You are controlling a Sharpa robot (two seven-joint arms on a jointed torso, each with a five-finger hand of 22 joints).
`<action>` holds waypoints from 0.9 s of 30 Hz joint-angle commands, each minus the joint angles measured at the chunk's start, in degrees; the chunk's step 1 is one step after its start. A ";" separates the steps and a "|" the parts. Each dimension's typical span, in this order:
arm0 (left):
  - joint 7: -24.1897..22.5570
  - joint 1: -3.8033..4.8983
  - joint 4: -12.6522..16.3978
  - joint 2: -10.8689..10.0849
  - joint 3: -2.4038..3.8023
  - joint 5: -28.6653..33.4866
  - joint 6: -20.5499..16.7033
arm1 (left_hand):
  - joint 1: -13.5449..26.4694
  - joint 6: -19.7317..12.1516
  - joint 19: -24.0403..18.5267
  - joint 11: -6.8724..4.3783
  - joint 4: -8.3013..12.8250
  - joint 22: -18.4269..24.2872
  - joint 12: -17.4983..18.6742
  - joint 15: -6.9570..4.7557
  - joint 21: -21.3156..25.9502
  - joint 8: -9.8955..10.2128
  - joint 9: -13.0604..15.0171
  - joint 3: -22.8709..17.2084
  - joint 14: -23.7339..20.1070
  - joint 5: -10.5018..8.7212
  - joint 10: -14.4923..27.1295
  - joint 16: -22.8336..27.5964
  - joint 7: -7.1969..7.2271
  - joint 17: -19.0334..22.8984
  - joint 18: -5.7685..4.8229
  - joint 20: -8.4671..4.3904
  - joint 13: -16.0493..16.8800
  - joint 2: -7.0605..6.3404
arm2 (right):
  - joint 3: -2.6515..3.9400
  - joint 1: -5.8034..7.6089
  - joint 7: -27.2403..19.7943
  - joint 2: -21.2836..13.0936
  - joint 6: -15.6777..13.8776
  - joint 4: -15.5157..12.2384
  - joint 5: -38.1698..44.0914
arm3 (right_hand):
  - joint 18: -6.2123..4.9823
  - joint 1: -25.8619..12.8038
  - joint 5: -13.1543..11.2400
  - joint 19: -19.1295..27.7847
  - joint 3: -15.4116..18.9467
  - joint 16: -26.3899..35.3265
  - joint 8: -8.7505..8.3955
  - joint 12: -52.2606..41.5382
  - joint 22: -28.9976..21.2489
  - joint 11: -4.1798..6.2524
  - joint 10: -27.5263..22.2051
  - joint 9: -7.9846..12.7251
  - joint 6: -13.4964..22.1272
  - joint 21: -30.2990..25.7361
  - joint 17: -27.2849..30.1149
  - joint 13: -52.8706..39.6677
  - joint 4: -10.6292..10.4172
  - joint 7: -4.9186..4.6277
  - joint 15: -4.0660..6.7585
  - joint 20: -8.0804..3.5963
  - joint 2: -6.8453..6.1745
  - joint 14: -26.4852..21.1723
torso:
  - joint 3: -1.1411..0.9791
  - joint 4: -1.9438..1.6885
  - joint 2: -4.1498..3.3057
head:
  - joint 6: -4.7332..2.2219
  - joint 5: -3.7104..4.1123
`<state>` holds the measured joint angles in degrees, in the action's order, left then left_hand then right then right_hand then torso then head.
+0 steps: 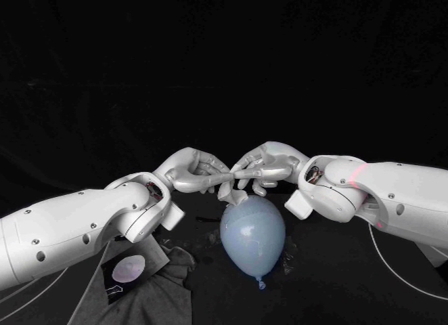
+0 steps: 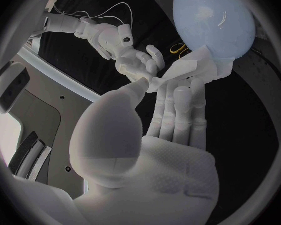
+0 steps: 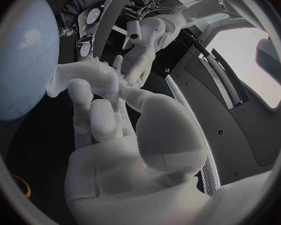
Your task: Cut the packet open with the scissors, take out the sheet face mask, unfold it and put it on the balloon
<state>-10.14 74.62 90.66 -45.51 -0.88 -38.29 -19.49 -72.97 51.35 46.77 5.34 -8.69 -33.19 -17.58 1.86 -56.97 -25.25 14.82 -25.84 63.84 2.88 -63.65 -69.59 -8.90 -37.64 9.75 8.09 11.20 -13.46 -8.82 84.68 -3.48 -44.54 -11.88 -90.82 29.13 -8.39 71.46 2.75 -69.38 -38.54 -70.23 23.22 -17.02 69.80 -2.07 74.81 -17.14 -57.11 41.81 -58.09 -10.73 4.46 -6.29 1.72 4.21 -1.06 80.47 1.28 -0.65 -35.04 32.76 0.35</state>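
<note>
— Where do the hands stand?
— The left hand (image 1: pixel 195 172) and the right hand (image 1: pixel 268 166) meet fingertip to fingertip over the middle of the worktop (image 1: pixel 341 291), just above the far end of the balloon (image 1: pixel 253 233).
— Are they holding anything?
— Each pinches the sheet face mask (image 1: pixel 234 196) between its thumb and fingers. The mask is a small white bunch, mostly folded, and it hangs down from the two grips.
— Does the mask reach the balloon?
— Its lower edge meets the balloon's rounded far end. In the left wrist view a white flap lies against the pale blue skin.
— How does the balloon lie?
— Lengthwise on the worktop, with its knot towards the robot.
— And the packet?
— The packet (image 1: pixel 126 271) lies flat on a dark grey cloth (image 1: pixel 170 288) under the left arm, well apart from the hands.
— The scissors?
— The scissors (image 2: pixel 178 49) show their yellow handles just beside the balloon. Their blades cannot be made out.
</note>
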 commanded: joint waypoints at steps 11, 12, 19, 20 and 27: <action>-1.77 0.05 0.22 0.56 0.04 -0.29 0.49 | -5.44 3.71 0.30 -1.13 0.98 0.14 -0.50 -0.90 0.02 -1.02 0.10 -1.87 1.14 -0.10 -1.62 -1.63 1.64 -2.62 0.74 0.38 0.22 5.13 | 0.03 -0.01 -0.79 0.24 0.09 -0.03 -0.10 | -0.37 0.08 0.25 -0.34 -0.78 0.29 0.52 -0.24 0.04 0.14 0.37 -7.84 -0.35 0.28 0.01 -0.09 0.59 0.11 0.28 0.02 0.73 -0.04 | 0.00 0.02 0.02 | -0.08 0.01; -2.12 0.05 0.22 0.55 0.04 0.12 0.11 | -5.88 3.96 0.40 -1.27 1.01 0.09 -0.60 -1.03 -0.11 -1.16 0.14 -2.35 1.43 -0.10 -1.88 -1.89 1.81 -3.00 0.75 0.34 0.25 6.08 | 0.03 -0.01 -0.74 0.23 0.13 -0.02 -0.06 | -0.37 0.08 0.25 -0.34 -0.78 0.29 0.52 -0.24 0.04 0.14 0.37 -7.84 -0.35 0.28 0.01 -0.09 0.59 0.11 0.28 0.02 0.73 -0.04 | 0.01 0.02 0.02 | -0.08 0.00; -3.74 0.04 0.26 0.44 0.05 2.41 -1.83 | -6.96 3.72 0.89 -1.65 0.83 -0.39 -0.91 -1.43 -1.09 -1.84 0.57 -4.79 2.98 -0.09 -2.98 -3.25 2.03 -4.89 0.78 -0.03 0.37 9.69 | 0.02 -0.01 -0.47 0.20 0.42 0.05 0.26 | -0.33 -0.01 0.24 -0.44 -0.90 0.36 0.54 -0.24 0.15 0.16 0.35 -7.94 -0.32 0.48 0.10 -0.20 0.65 0.12 0.31 -0.01 0.69 -0.01 | -0.01 0.00 0.04 | -0.15 -0.04; -3.81 0.04 0.25 0.44 0.05 2.57 -1.96 | -6.98 3.71 0.90 -1.66 0.82 -0.41 -0.92 -1.44 -1.13 -1.88 0.59 -4.88 2.98 -0.09 -3.02 -3.26 2.03 -4.87 0.78 -0.04 0.38 9.75 | 0.02 -0.02 -0.45 0.20 0.44 0.04 0.28 | -0.33 -0.01 0.24 -0.44 -0.90 0.36 0.54 -0.24 0.15 0.16 0.35 -7.94 -0.32 0.48 0.10 -0.20 0.65 0.12 0.31 -0.01 0.69 -0.01 | 0.00 0.00 0.04 | -0.15 -0.04; -3.50 0.03 0.28 0.55 0.05 2.50 -1.99 | -7.85 4.22 0.86 -2.12 2.21 -1.04 -1.34 -1.86 -2.22 -3.11 1.32 -7.03 4.09 -0.09 -3.99 -4.34 2.32 -6.68 0.77 -0.51 0.64 8.97 | 0.02 -0.02 -0.69 0.18 0.09 -0.14 0.18 | -0.33 -0.01 0.24 -0.44 -0.90 0.36 0.54 -0.24 0.15 0.16 0.35 -7.94 -0.32 0.48 0.10 -0.20 0.65 0.12 0.31 -0.01 0.69 -0.01 | 0.01 0.00 -0.01 | 0.05 -0.11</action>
<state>-11.96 74.55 90.58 -45.21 -0.93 -36.59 -21.10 -80.13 55.30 47.53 3.26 -6.63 -34.11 -18.63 0.16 -58.92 -27.94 15.58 -32.37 67.45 2.40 -67.22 -73.63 -6.88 -43.92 9.67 7.79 11.77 -4.48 -8.79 84.71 -3.65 -44.43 -11.88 -90.82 29.06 -8.32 71.48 2.79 -69.37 -38.84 -70.23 23.56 -17.02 69.91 -1.96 74.93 -17.17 -57.05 42.09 -57.97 -10.88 4.76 -6.16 1.61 4.22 -1.04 80.56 1.28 -0.65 -35.01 32.76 0.26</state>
